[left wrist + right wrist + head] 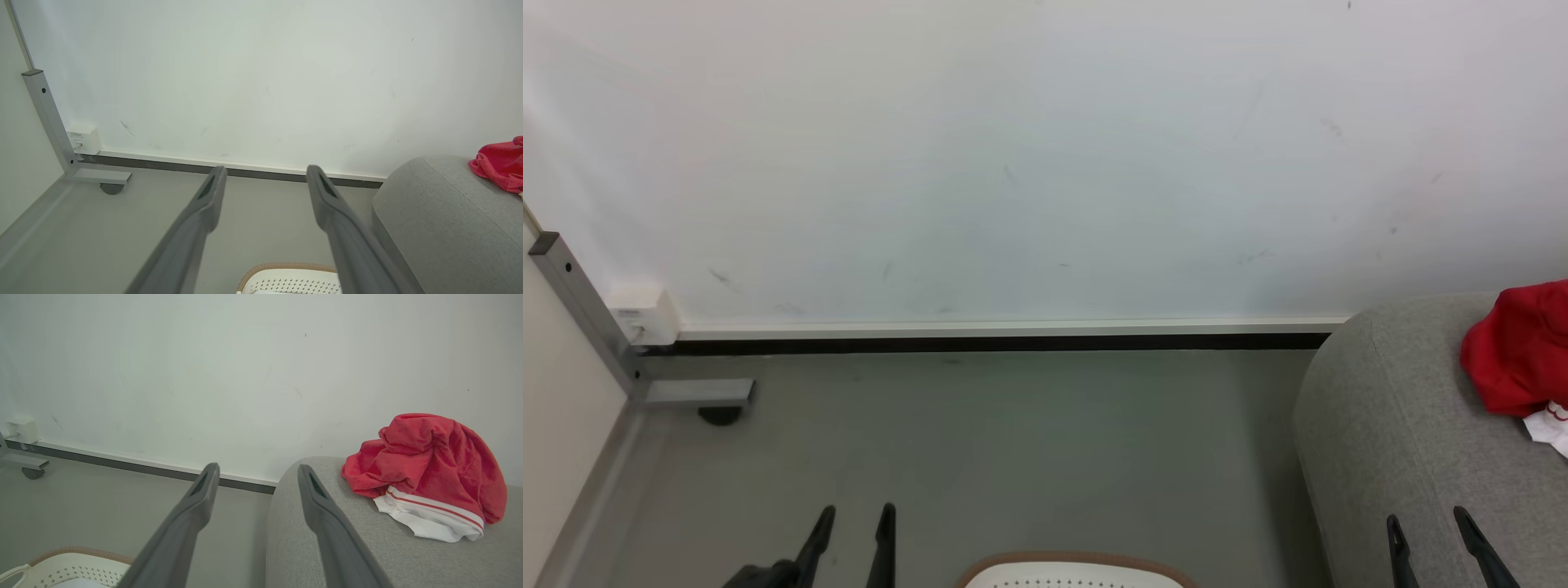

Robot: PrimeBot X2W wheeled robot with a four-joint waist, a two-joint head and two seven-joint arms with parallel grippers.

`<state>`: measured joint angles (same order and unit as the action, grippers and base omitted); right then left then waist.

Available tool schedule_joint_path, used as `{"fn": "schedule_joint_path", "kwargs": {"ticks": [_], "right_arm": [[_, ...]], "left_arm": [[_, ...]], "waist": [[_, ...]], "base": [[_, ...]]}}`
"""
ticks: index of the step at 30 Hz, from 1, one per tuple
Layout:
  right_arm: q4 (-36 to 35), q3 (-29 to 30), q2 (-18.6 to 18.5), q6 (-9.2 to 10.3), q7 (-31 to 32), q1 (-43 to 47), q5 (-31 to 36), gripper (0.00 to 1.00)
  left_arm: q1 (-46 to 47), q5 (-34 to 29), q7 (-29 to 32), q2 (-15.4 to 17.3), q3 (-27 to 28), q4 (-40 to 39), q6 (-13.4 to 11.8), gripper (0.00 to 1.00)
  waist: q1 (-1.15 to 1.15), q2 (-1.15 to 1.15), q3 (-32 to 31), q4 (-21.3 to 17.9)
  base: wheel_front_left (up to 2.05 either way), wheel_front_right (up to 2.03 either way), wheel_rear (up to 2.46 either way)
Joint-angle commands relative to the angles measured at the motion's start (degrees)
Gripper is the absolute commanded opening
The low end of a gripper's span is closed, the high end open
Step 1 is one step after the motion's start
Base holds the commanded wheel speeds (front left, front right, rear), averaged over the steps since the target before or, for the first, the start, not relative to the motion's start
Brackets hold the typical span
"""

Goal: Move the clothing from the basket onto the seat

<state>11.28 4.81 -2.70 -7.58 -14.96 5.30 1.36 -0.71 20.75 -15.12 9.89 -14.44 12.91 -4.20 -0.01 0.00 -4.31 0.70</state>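
**Right wrist view: red clothing [425, 461] lies heaped on the seat [429, 563]**

The clothing is a crumpled bright red mound with a white band and a thin red stripe at its lower edge. It rests on top of the light grey seat, close to the wall behind it, and nothing holds it. In the head view it lies at the far right edge, partly cut off. The seat's rounded padded corner bulges out over the floor on its left side.

The right hand [257, 467] hovers over the near corner of the seat. Its two dark fingers are spread wide apart with nothing between them, well short of the clothing. The left hand [266, 168] hangs over the floor, fingers likewise wide apart and empty, well apart from the seat.

The basket [1078, 565] stands on the floor between the two hands, at the bottom edge of the head view and just left of the seat. Its tan-brown rim and a strip of perforated white wall show. The right wrist view adds a white handle and something pale inside, too little of it to tell what it is.

Grey floor [1013, 425] runs up to a dark skirting strip [996, 344] under the white wall [1013, 163]. At the far left a grey metal frame [580, 310] with a dark caster [719, 415] stands by a small white socket box [645, 314].
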Motion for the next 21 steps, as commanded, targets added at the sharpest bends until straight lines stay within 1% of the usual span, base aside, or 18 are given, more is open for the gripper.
{"fn": "schedule_joint_path", "kwargs": {"ticks": [1, 9, 14, 17, 18, 21], "right_arm": [[0.28, 0.16, -0.16, 0.17, -0.15, 0.39, -0.17, 1.00], [1.05, 0.14, -0.16, 0.17, -0.15, 0.70, -0.38, 1.00], [1.26, -0.12, -0.16, 0.17, -0.15, 0.28, -0.66, 1.00], [1.30, -0.22, -0.16, 0.17, -0.15, -0.02, -0.82, 1.00], [1.47, -0.37, 0.01, -0.01, 0.00, -0.01, -0.48, 0.00], [2.87, -0.17, 0.39, -0.01, 0.60, -0.08, -1.16, 0.00]], "left_arm": [[-1.06, -1.29, -0.04, -0.23, 0.69, 0.42, 0.45, 1.00], [-1.50, -4.67, -0.05, -2.99, 4.48, 1.28, 3.70, 1.00], [-1.38, -6.13, -0.05, -4.11, 6.13, 1.81, 5.12, 1.00], [-1.65, -5.81, -0.05, -4.84, 7.09, 2.60, 5.93, 1.00], [-0.94, -5.68, 0.02, -4.94, 6.95, 2.73, 5.94, 0.00], [-1.09, -5.00, 0.40, -5.32, 6.95, 4.05, 5.99, 0.00]], "waist": [[0.01, 0.00, -0.04, -0.14], [0.01, 0.00, -0.15, -0.60], [0.01, 0.00, 0.05, -0.56], [0.01, 0.00, 0.16, -0.53], [0.01, 0.00, 0.17, -0.55], [0.01, 0.00, 0.20, -0.57]], "base": [[0.00, 0.00, 0.00], [0.00, 0.00, 0.00], [0.00, 0.00, 0.00], [0.00, 0.00, 0.00], [0.00, 0.00, 0.00], [0.00, 0.00, 0.00]]}}
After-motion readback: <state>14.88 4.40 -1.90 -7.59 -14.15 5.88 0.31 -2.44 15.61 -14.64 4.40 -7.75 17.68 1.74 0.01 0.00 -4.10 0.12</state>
